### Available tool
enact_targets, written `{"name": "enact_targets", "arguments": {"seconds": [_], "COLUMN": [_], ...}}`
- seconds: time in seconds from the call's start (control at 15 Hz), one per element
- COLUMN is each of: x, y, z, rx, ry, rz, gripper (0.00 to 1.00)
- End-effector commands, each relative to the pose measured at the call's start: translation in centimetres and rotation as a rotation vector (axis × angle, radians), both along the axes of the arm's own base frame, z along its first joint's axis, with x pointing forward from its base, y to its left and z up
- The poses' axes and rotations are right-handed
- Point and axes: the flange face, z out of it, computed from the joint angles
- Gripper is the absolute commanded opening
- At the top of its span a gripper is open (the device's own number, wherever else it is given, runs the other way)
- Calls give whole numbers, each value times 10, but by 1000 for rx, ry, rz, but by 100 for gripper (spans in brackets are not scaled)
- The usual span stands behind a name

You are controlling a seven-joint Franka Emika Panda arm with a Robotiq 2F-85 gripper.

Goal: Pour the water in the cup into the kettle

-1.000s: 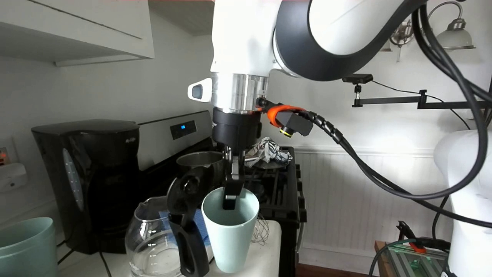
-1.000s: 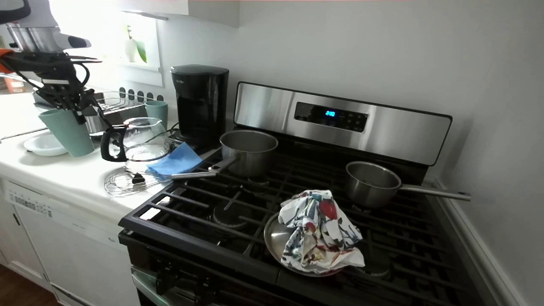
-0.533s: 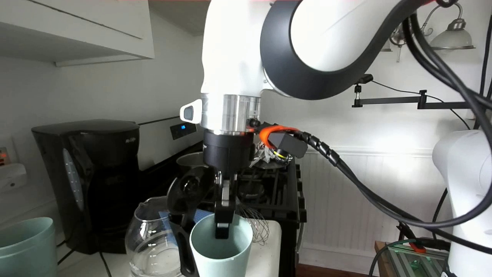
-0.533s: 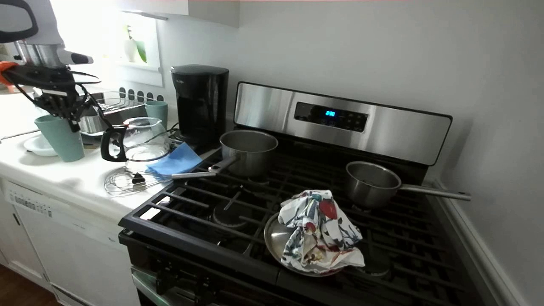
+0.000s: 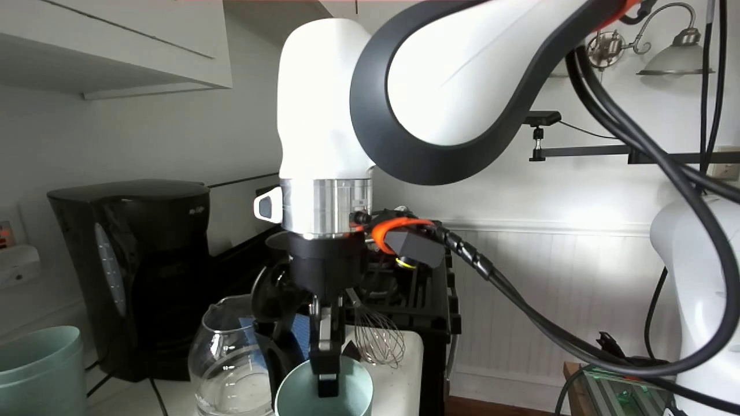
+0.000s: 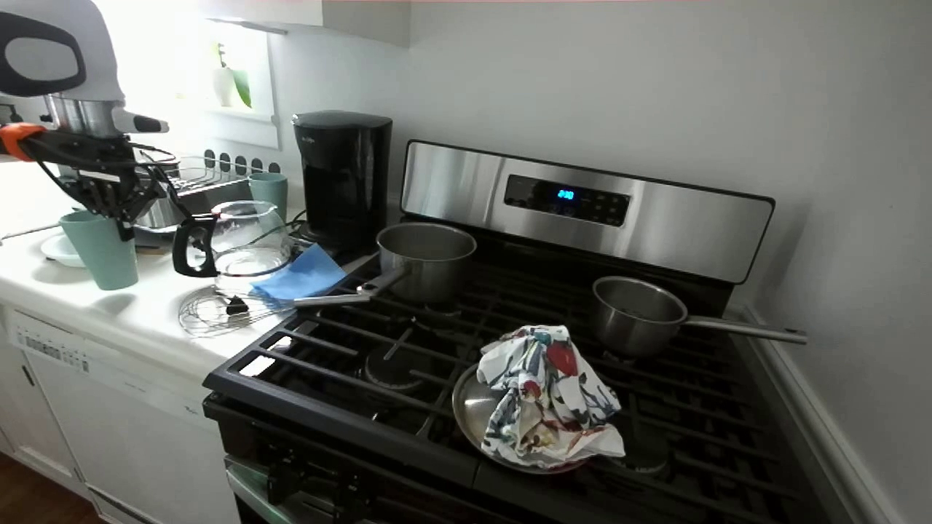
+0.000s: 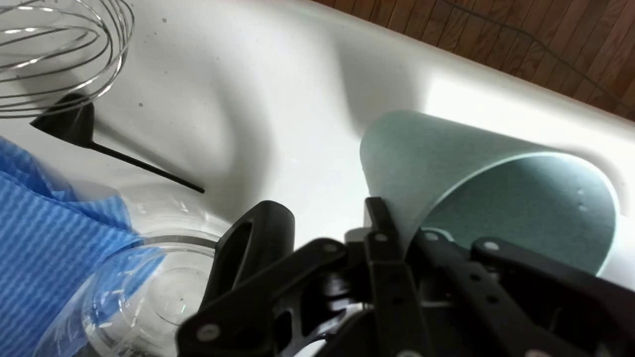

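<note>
"Lowered since a second ago: the cup [image 6: 102,256], with the gripper [image 7: 403,230], nearer the countertop [image 6: 156,302] and apparently leaning less."

"Position against the glass carafe [image 6: 251,236]?"

"Handle side of the carafe, and apart from it in an exterior view. Base contact with the countertop: cannot tell."

"State of the grip?"

"Narrow, pinching the cup's wall; one finger [image 5: 328,384] inside the rim, its partner outside."

"Contents?"

"Cup floor hidden. Bright specks [image 7: 581,198] on the inner wall may be droplets. Water in the carafe: not certain."

"Bearing on the task?"

"No separate black kettle made out; the carafe is judged to be the vessel meant. Descent beside it, not over its mouth, suggests setting down rather than pouring. Completion of the pour: unconfirmed. Advised: seat the base level before release, clear of the carafe's handle."

"Surroundings?"

"Whisk [image 6: 218,311] in front of the carafe, blue cloth [image 6: 302,275] just beside it, coffee maker [image 6: 342,178] behind it."
</note>
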Motion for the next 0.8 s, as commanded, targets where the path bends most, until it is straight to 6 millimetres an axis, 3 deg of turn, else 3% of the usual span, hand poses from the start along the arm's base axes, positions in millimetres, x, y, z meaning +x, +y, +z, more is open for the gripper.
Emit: {"name": "enact_targets", "arguments": {"seconds": [0.0,0.73], "x": [8,14], "y": [6,8], "z": [-1,-13], "rx": [-2,-44], "ry": [22,-66], "rz": [9,96], "gripper": [1,1]}}
